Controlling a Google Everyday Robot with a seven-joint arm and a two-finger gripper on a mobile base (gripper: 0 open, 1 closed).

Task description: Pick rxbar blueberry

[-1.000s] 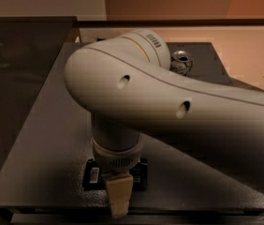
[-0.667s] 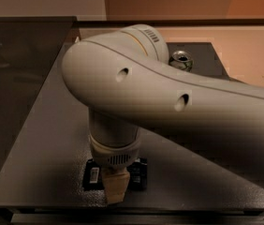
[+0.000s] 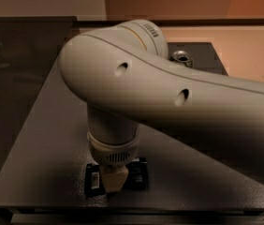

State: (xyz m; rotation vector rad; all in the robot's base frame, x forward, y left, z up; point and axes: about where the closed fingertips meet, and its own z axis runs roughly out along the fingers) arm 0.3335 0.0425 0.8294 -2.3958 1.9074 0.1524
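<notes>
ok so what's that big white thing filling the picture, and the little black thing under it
The big white shape is a robot's arm, seen close up from above. This is the only view, and where the camera sits isn't known. The arm bends down to its gripper, the part that grabs things, near the front edge of the table. Right under the gripper lies a flat black snack bar, the rxbar blueberry, with a small white label at its left end. Whether it is gripped yet can't be seen. By the far edge stands what looks like a metal can.
</notes>
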